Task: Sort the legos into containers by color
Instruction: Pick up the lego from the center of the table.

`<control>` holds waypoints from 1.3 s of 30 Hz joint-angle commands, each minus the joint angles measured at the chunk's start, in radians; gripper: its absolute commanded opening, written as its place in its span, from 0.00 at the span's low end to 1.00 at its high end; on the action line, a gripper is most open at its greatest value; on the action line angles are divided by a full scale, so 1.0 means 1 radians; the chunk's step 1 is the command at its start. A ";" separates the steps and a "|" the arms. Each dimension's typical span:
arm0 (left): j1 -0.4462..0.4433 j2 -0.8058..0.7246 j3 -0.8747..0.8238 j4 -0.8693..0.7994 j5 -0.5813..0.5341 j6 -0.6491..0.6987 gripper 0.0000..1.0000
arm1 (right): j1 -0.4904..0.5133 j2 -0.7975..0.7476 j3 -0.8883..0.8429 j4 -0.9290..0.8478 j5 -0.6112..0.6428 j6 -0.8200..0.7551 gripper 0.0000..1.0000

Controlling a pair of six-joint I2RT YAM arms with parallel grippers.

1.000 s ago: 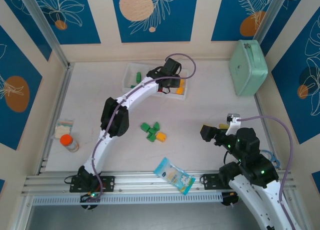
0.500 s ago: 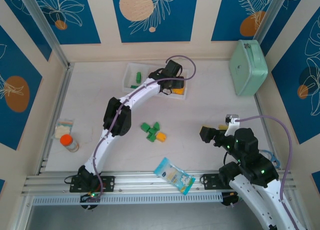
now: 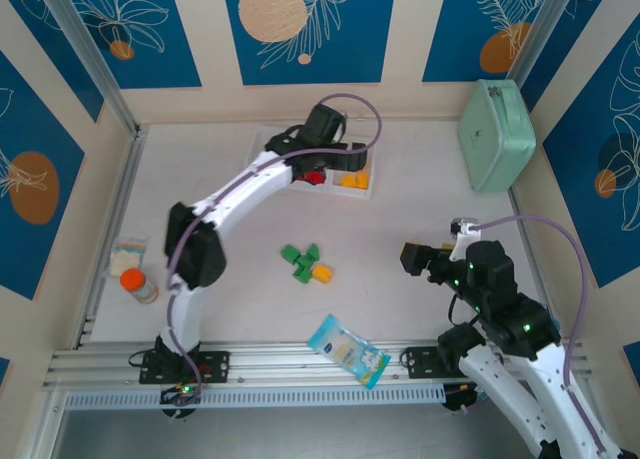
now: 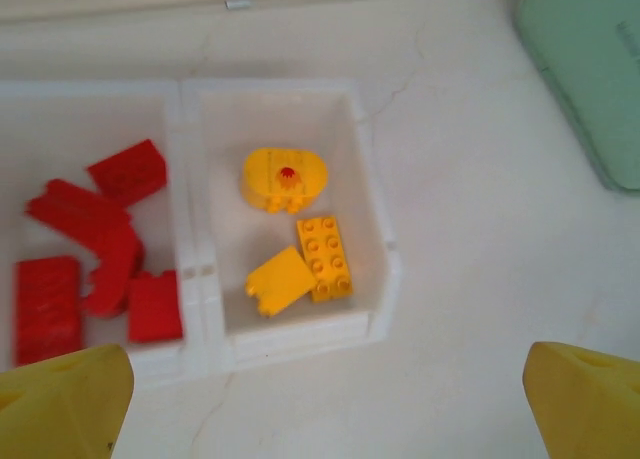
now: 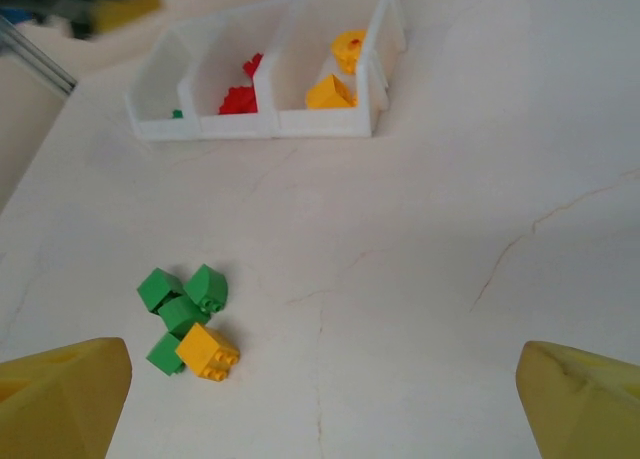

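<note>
Several loose legos (image 3: 305, 262) lie between white tray (image 5: 250, 129) and snack packet (image 3: 348, 350).

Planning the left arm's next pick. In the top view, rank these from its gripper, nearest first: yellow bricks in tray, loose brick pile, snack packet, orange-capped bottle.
From the left gripper:
1. yellow bricks, in the right compartment of the white tray, right at the gripper.
2. loose brick pile, mid-table.
3. snack packet, near edge.
4. orange-capped bottle, far left.
</note>
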 commanded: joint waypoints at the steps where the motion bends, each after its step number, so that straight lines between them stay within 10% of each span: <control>1: -0.003 -0.211 -0.203 0.065 -0.028 0.083 0.99 | -0.016 0.075 0.057 0.076 -0.011 -0.025 0.99; 18: 0.000 -1.039 -1.021 -0.056 -0.009 -0.067 0.99 | -0.009 0.654 0.318 0.079 -0.314 0.255 0.99; 39: 0.084 -1.224 -1.162 -0.318 -0.043 -0.229 0.99 | 0.329 1.361 0.715 -0.068 -0.088 0.388 0.88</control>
